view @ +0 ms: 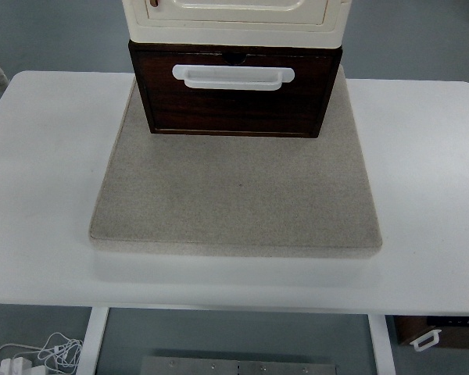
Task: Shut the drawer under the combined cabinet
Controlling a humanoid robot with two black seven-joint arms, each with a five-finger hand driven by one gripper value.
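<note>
While no hand shows, the drawer (234, 101) faces the camera, its handle (233, 76) lying left-right.

The grey mat (234, 195) before the dark drawer (234, 98) lies bare, leaving its white handle (233, 76) unobstructed.

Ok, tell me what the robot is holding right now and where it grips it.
Nothing is held. Neither hand is in view, and the white handle on the dark wooden drawer under the cream cabinet is untouched.
</note>
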